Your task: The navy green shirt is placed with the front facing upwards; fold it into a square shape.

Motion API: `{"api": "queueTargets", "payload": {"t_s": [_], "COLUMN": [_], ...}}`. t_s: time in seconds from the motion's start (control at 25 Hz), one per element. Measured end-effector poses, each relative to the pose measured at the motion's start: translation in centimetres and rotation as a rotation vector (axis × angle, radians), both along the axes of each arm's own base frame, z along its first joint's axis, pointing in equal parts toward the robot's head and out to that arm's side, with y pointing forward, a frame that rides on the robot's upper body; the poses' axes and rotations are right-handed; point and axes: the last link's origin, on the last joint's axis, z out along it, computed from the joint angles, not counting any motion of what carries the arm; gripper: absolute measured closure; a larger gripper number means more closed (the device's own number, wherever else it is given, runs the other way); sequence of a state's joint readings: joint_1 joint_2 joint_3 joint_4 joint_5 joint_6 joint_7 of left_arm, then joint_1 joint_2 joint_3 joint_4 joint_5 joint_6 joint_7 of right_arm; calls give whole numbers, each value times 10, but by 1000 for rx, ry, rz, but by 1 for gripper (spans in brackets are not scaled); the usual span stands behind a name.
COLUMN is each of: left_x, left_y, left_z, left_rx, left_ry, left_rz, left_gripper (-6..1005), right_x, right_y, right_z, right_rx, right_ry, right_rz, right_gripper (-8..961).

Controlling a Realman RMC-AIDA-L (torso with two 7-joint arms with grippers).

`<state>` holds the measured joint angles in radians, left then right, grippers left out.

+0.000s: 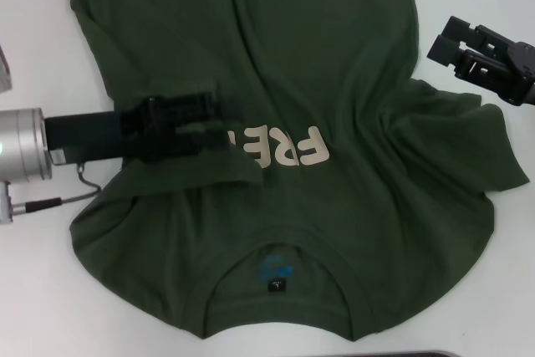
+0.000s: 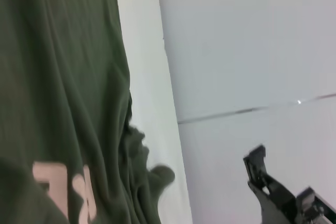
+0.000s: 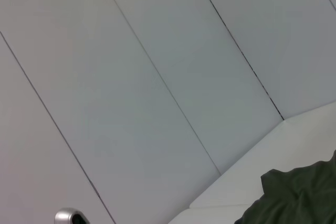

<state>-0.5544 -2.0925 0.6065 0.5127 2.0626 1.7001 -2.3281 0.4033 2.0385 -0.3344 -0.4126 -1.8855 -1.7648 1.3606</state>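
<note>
1. Your shirt [image 1: 334, 81] lies spread front-up on the white table [image 1: 33, 307], covering most of it; it is dark olive green and creased across the chest.
2. The collar [image 1: 276, 286] sits at the shirt's near end, with a blue print and a small black tag [image 1: 276, 287] just inside it.
3. Cream letters [image 1: 292, 146] run across the chest above the collar; you can read "FRE", and the remainder is covered by cloth and arm.
4. The shirt's left sleeve is folded in over the chest, its edge reaching the letters.
5. The shirt's right sleeve [image 1: 481, 135] is bunched into ridges beside the chest, lying on the table.
6. Your left gripper [image 1: 219, 127] reaches across the folded sleeve, its tip just beside the letters; its dark fingers are spread against the dark cloth.
7. Your right gripper [image 1: 445, 43] hangs off the shirt's right edge, above the bunched sleeve, with a gap showing between its fingers and nothing in them.
8. The shirt's far hem is cut off by the head view's top edge.
9. A grey object [image 1: 3, 68] shows partly at the table's left edge; you cannot make out what it is.
</note>
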Motion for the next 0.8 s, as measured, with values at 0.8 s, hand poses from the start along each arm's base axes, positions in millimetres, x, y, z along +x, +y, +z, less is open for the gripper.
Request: {"api": "queueTargets", "payload": {"t_s": [0.8], "left_x": [6], "left_y": [37], "left_z": [8], "left_rx": [582], "left_ry": [85], "left_rz": [-245], "left_gripper": [200], "right_x": [4], "right_y": [25], "right_z": [40], "right_rx": [-113], "right_ry": [-29], "right_rz": [-137], "right_gripper": [48]}}
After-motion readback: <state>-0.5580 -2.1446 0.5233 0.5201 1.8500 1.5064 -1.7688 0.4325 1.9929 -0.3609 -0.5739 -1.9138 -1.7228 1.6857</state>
